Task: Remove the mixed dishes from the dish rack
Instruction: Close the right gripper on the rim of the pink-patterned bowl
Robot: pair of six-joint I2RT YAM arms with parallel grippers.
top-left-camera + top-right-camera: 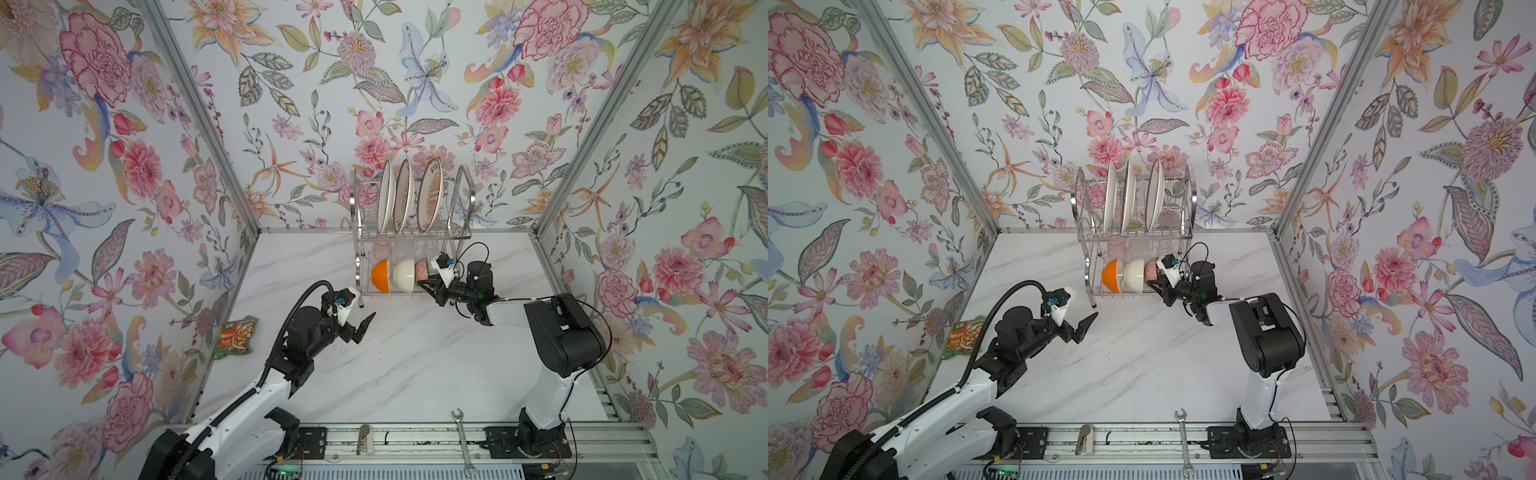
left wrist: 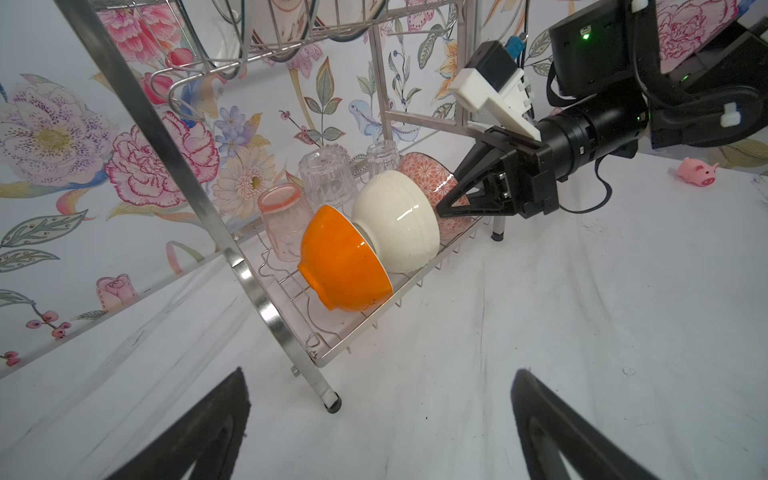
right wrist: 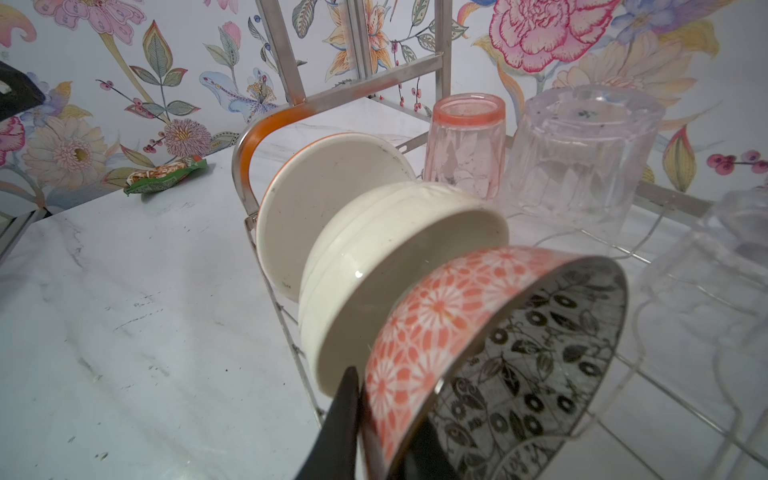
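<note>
Right gripper (image 2: 451,195) pinches the rim of the red-patterned bowl (image 3: 436,316), which stands on edge on the dish rack's (image 2: 257,291) lower shelf against the cream bowl (image 3: 374,257) and orange bowl (image 2: 340,257). Left gripper (image 1: 361,330) hangs spread wide above the table (image 1: 415,365).

Rack (image 1: 1133,236) at rear: three plates (image 1: 1127,199) upright on top tier; orange bowl (image 1: 1112,275), cream bowl (image 1: 1136,274), patterned bowl (image 1: 1150,270) below. Right gripper (image 1: 1153,287) at patterned bowl; left gripper (image 1: 1086,328), jaws spread, short of rack.
</note>
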